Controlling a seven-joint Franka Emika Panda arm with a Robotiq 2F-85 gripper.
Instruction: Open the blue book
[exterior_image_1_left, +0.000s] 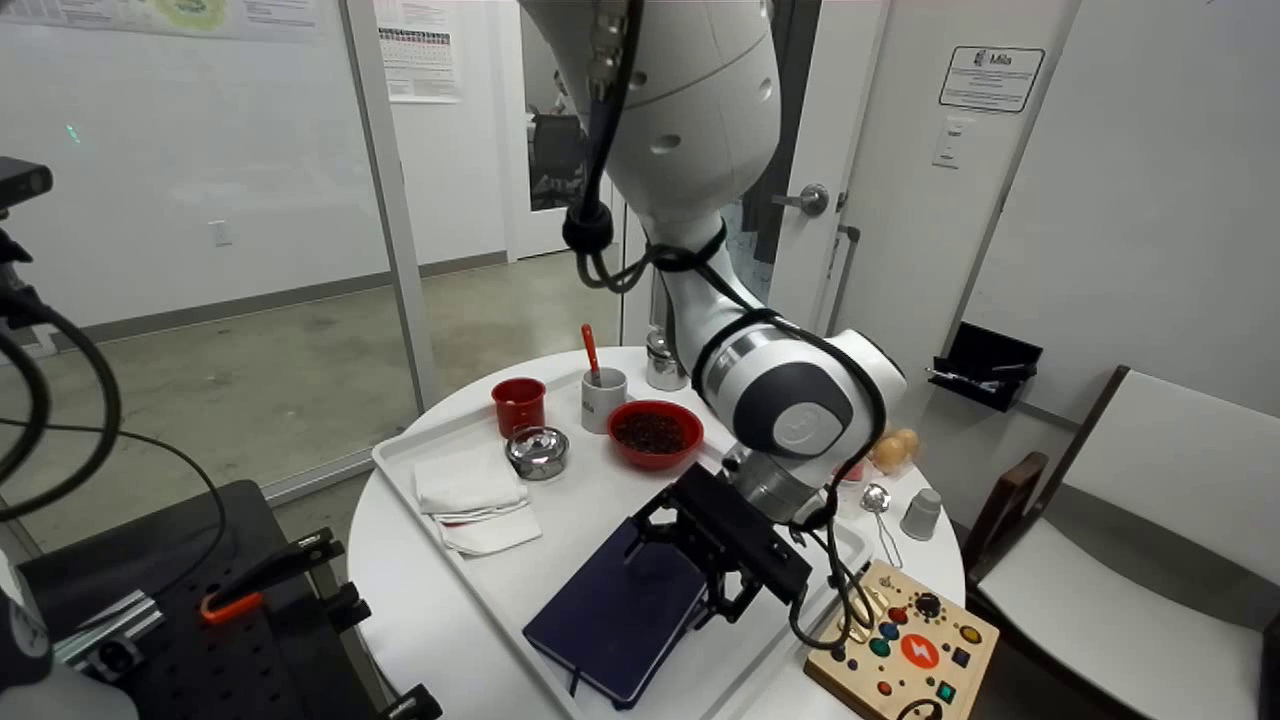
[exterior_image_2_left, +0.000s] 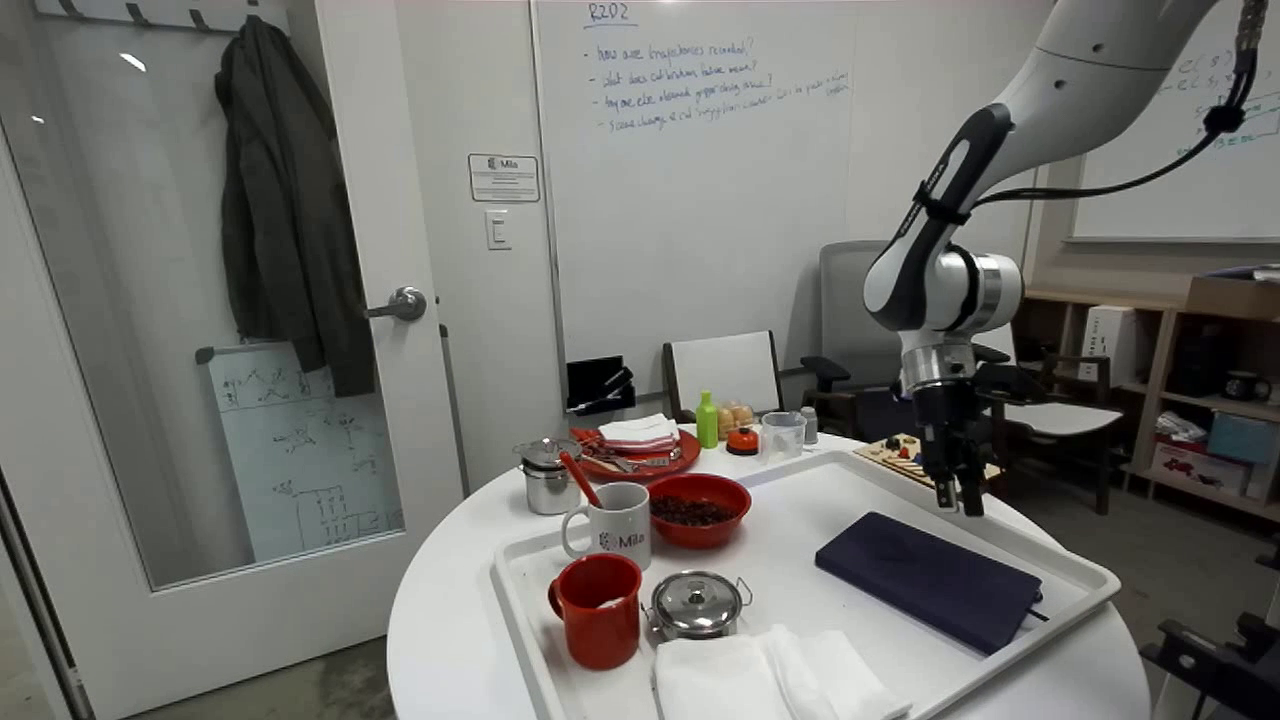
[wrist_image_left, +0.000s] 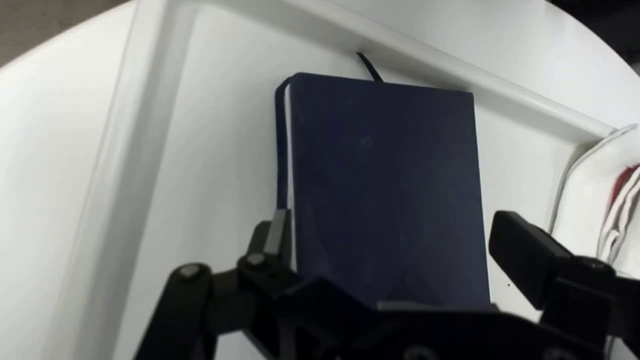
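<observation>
The blue book lies closed and flat on the white tray. It shows in an exterior view and in the wrist view, where a strip of white pages shows along its left edge and a dark ribbon sticks out at the top. My gripper is open and empty. In the wrist view one finger overlaps the page edge and the other is beyond the opposite edge. In an exterior view the fingertips appear apart from the book; in another exterior view the gripper covers its far part.
A white napkin, a steel pot, a red mug, a grey mug and a red bowl stand beyond the book. A wooden toy board lies beside the tray. The tray has a raised rim.
</observation>
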